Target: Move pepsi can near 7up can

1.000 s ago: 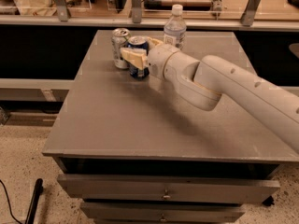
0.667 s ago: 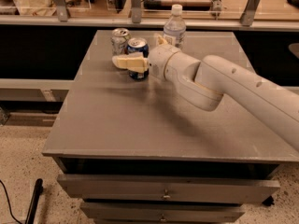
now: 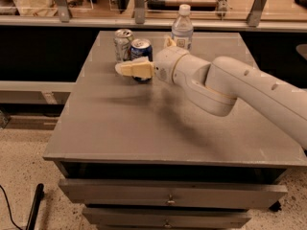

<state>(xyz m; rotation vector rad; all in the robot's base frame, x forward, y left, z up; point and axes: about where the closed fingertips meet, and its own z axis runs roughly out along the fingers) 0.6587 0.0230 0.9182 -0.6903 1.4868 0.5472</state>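
Note:
The pepsi can (image 3: 141,49), dark blue with a silver top, stands upright at the back of the grey table (image 3: 144,128). It is right beside the 7up can (image 3: 123,44), a pale can with a silver top, and almost touches it. My gripper (image 3: 146,56) is at the pepsi can and open. One cream finger (image 3: 135,69) lies across the front of the can and hides its lower part. The other finger (image 3: 168,41) shows behind and to the right. The can stands on the table between them.
A clear plastic water bottle (image 3: 182,28) stands just right of the cans, behind my arm (image 3: 230,87). A glass railing runs behind the table. Drawers sit below the table's front edge (image 3: 168,161). A black cable lies on the floor at lower left.
The gripper, which was already open at the pepsi can, has opened slightly more. Its front finger has swung down and left, still across the can. The can stays beside the 7up can.

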